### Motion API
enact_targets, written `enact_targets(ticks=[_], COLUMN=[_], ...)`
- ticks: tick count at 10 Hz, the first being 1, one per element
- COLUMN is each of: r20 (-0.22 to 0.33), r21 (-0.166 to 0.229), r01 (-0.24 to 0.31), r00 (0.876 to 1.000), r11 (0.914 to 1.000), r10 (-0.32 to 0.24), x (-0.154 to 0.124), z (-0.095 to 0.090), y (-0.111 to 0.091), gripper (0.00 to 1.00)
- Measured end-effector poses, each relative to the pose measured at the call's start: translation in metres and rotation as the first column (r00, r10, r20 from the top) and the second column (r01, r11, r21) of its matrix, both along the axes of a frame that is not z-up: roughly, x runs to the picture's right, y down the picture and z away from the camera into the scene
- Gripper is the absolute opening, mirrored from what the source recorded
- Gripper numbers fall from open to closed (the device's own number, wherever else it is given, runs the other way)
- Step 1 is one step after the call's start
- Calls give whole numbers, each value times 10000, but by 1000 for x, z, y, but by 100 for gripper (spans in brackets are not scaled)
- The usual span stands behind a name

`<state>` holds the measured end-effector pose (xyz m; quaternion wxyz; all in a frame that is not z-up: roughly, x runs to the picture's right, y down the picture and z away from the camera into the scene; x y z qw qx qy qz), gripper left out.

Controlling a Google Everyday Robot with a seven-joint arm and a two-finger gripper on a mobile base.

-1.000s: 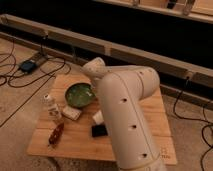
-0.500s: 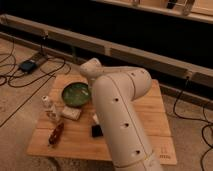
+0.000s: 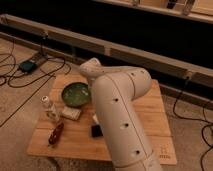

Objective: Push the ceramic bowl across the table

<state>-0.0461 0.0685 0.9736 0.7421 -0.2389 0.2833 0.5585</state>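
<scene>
The green ceramic bowl (image 3: 76,94) sits upright on the left half of the light wooden table (image 3: 150,112), near its far edge. My white arm (image 3: 120,115) fills the middle of the view and reaches down from the front right. Its upper end (image 3: 91,69) lies just right of the bowl and above its rim. The gripper is hidden behind the arm links, somewhere by the bowl's right side. I cannot tell whether it touches the bowl.
A clear bottle (image 3: 49,108), a white packet (image 3: 71,113) and a reddish-brown snack (image 3: 56,134) lie in front of the bowl at the left. A small black object (image 3: 96,131) lies by the arm. Cables and a blue box (image 3: 27,65) are on the floor at left.
My arm has moved slightly to the left over the table. The bowl has slid a little to the left with it. The other items have not moved.
</scene>
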Motion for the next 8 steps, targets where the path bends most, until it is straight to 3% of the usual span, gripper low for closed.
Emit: enact_targets(ticks=[2, 4, 6, 8], r20=[32, -22, -213, -366], r21=[137, 334, 451, 629], r01=[-47, -588, -996, -1415], r00=[10000, 9983, 9947, 9889], r11=[9999, 9977, 9940, 9879], r10=[46, 589, 1006, 1440], x=[-35, -71, -84, -76], z=[-1, -5, -7, -19], y=[-3, -18, -28, -34], gripper=[0, 0, 0, 0])
